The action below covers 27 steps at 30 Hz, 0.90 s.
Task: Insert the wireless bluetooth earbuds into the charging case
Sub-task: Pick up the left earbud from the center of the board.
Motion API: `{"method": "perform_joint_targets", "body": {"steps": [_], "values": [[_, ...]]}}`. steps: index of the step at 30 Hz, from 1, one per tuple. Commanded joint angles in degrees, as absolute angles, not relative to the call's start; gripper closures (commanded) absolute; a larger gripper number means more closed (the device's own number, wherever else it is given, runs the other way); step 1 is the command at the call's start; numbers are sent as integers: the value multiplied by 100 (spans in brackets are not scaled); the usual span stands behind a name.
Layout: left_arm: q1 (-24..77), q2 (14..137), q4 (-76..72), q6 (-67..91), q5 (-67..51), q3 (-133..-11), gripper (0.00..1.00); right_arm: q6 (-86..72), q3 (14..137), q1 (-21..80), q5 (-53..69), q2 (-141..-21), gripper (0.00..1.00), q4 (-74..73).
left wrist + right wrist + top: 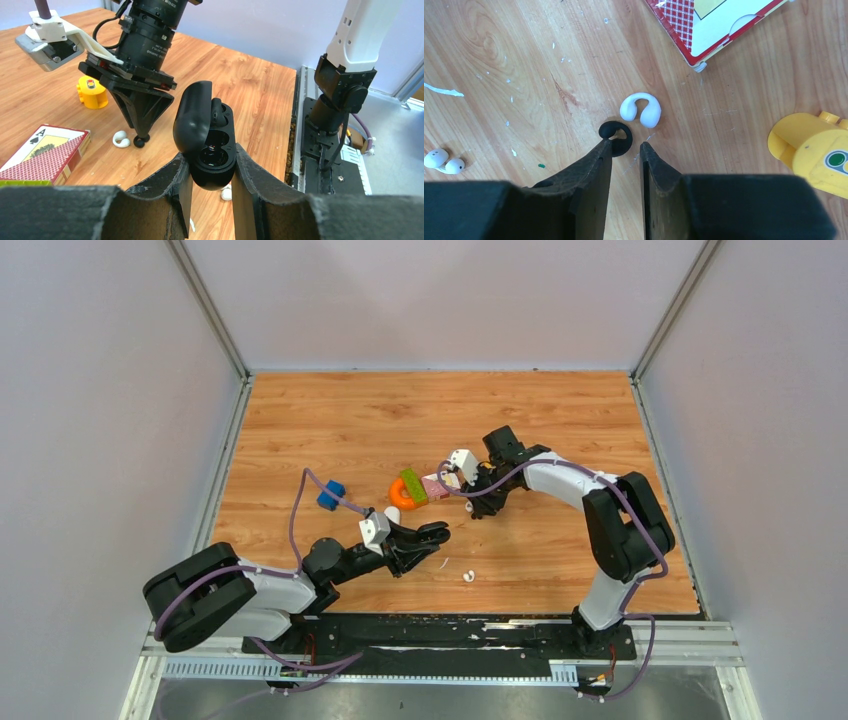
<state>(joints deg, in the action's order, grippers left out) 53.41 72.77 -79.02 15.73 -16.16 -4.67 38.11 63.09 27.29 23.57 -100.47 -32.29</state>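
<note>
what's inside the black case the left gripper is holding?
Lid open, the black case sits clamped in the left gripper. One black earbud appears seated at its far end; the near well looks empty. The well's bottom is too dark to make out.

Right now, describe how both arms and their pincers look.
The left arm and right arm share white links, black joints and purple cables. The left pincer and right pincer each have two black, rough-textured fingers and a white camera block.
</note>
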Motion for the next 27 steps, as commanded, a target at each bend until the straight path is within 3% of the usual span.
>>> {"method": "perform_joint_targets", "body": {"steps": [1, 27], "values": [[5315, 7254, -8179, 1503, -1604, -521, 100, 3968, 6413, 2719, 2331, -10080, 73, -3090], [5316, 7321, -8174, 1529, -1650, -561, 100, 4343, 6065, 2725, 2993, -9702, 73, -3276]]}}
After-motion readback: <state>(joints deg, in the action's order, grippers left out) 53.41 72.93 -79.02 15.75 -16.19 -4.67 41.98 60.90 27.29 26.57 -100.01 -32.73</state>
